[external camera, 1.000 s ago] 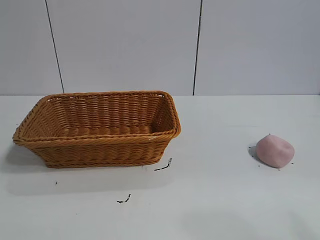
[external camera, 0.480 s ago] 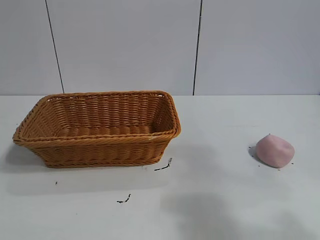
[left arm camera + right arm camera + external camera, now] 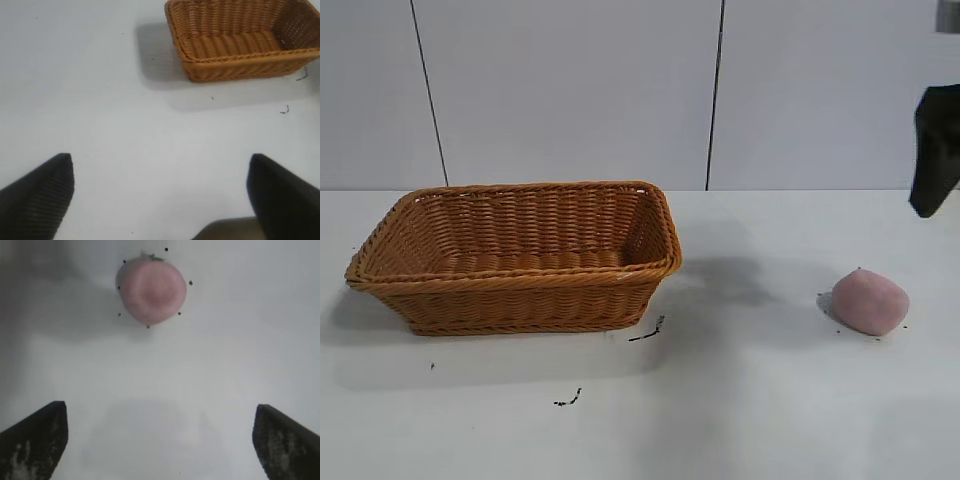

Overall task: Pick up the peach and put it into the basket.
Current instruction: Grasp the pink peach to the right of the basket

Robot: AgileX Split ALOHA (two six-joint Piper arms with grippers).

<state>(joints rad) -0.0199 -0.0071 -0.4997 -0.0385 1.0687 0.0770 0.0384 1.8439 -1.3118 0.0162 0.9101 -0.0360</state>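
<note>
The peach (image 3: 870, 302), a small pale-pink lump, lies on the white table at the right; it also shows in the right wrist view (image 3: 151, 289). The basket (image 3: 515, 258), orange-brown wicker, stands empty at the left and shows in the left wrist view (image 3: 240, 40). My right gripper (image 3: 160, 412) is open and empty, high above the table short of the peach; a black part of it (image 3: 937, 150) shows at the exterior view's right edge. My left gripper (image 3: 161, 165) is open and empty over bare table, away from the basket.
Small dark marks (image 3: 648, 332) lie on the table in front of the basket. Several dark specks surround the peach. A grey panelled wall (image 3: 620, 90) stands behind the table.
The right arm has come into the exterior view at the upper right edge. Its shadow has moved across the table toward the peach. Basket and peach have not moved.
</note>
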